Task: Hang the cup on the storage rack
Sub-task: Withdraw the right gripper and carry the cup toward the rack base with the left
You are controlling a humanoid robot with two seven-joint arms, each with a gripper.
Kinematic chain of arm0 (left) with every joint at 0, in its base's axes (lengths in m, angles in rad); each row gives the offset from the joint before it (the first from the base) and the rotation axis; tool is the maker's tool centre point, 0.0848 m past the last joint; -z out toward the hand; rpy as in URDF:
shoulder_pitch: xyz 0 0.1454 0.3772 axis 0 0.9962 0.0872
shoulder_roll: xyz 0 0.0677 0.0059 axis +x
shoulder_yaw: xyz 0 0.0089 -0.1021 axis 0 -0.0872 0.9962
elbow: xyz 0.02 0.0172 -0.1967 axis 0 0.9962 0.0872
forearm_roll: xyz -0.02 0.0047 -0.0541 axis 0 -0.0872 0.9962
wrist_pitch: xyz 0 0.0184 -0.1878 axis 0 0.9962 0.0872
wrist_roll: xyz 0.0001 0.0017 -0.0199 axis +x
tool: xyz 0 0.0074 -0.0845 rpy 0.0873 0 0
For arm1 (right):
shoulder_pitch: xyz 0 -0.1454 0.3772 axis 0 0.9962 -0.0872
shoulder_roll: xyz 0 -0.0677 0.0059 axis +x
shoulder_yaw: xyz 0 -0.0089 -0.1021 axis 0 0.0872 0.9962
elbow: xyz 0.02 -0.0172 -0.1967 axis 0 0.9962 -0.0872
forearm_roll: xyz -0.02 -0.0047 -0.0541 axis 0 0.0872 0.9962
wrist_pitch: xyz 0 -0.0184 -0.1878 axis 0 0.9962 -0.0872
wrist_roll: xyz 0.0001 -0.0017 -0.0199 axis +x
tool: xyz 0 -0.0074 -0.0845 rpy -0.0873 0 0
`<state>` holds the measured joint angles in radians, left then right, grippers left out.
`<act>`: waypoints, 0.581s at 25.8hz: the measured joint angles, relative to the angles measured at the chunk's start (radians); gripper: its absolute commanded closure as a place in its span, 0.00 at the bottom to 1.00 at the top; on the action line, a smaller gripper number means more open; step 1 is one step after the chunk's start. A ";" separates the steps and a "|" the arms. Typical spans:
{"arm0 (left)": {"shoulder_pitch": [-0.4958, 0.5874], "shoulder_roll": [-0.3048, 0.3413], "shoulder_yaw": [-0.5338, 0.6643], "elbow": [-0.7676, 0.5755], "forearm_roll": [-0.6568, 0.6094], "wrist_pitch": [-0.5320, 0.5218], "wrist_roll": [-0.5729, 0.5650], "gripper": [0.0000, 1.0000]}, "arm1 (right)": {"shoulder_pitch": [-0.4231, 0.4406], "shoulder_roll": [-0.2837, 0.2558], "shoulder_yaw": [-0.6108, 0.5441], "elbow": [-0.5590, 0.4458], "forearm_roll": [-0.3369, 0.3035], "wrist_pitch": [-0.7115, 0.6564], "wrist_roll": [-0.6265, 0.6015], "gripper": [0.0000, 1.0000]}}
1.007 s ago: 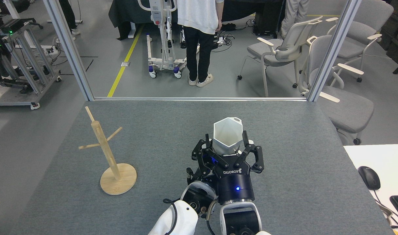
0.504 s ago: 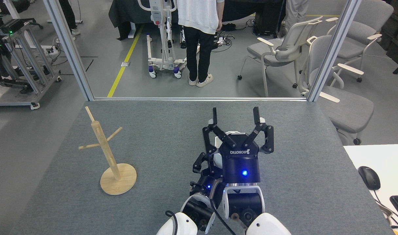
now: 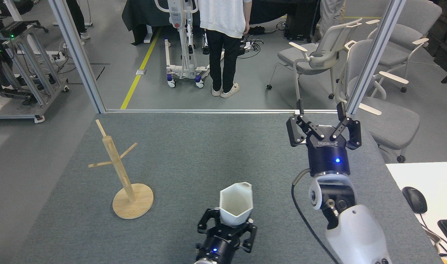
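The white faceted cup [image 3: 236, 201] is held in the air with its mouth up, near the table's front edge at centre. My left gripper [image 3: 228, 222] is shut on its lower part, and its black fingers [image 3: 207, 219] clasp the base from both sides. The cup's small rim tab points to the far right. The wooden storage rack [image 3: 115, 157] stands on its round base [image 3: 135, 205] to the left, well apart from the cup, with bare pegs. My right gripper [image 3: 320, 107] is raised at the far right of the table, open and holding nothing.
The grey felt table [image 3: 194, 146] ends at a metal frame at the back. A person's legs [image 3: 223, 55], a wheeled stand and chairs [image 3: 319, 55] are on the floor beyond. A white desk with a mouse [image 3: 414, 200] sits at the right.
My right gripper opened off the cup and swung away to the far right. The left gripper, shut on the cup, drew it back toward the front edge.
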<state>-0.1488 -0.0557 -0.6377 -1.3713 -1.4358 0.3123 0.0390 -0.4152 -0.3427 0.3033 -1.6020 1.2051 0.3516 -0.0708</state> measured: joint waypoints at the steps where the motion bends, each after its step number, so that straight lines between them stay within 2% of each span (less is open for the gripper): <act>1: 0.026 0.016 0.030 -0.020 -0.003 0.006 0.002 1.00 | 0.009 -0.009 -0.034 0.022 -0.020 -0.054 0.000 0.01; 5: 0.118 0.075 0.128 -0.097 -0.009 0.038 0.013 1.00 | 0.049 -0.026 -0.149 0.126 -0.059 -0.242 -0.018 0.01; 10: 0.226 0.137 0.230 -0.186 -0.011 0.092 0.028 1.00 | 0.090 -0.036 -0.239 0.270 -0.068 -0.436 -0.068 0.01; 15: 0.292 0.182 0.327 -0.232 -0.008 0.108 0.021 1.00 | 0.136 -0.030 -0.284 0.355 -0.062 -0.510 -0.089 0.01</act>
<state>0.1437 0.1267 -0.3103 -1.6030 -1.4433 0.4203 0.0601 -0.2792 -0.3725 0.0191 -1.2474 1.1432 -0.1585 -0.1595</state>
